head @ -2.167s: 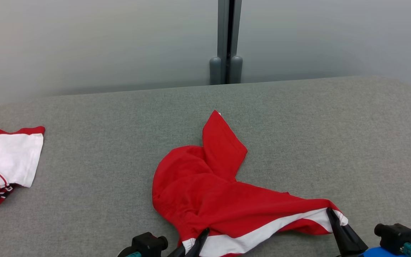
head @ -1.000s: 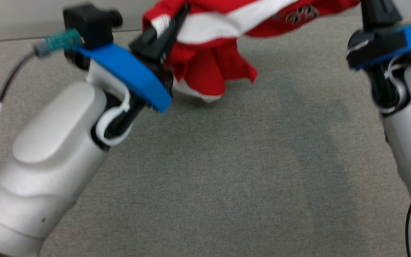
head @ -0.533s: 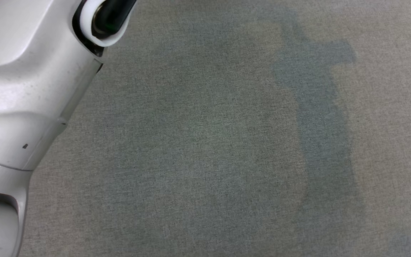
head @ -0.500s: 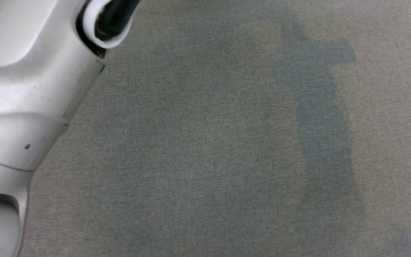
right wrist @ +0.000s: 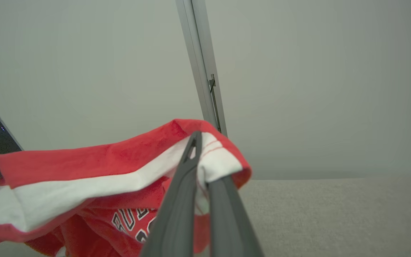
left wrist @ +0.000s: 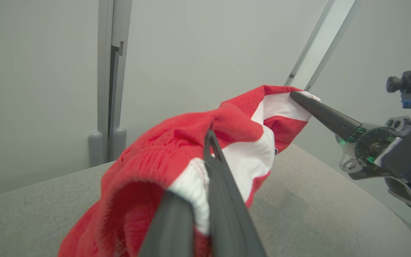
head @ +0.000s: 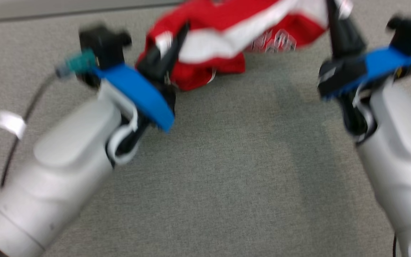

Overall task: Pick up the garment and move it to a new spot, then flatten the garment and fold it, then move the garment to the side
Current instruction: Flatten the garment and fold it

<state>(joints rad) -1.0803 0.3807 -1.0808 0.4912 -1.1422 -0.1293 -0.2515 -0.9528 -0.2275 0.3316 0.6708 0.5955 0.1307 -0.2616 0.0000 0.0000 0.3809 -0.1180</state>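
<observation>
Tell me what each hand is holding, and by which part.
Both hold the red garment by its white band: the left hand pinches one end, the right hand the other, with the cloth slung between them.

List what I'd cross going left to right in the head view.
White cable tag → left end effector, shut on the garment's left end → garment → right end effector, shut on its right end.

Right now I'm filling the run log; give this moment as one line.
left gripper: shut on garment | right gripper: shut on garment | garment: hem stretched between them, rest sagging over table
</observation>
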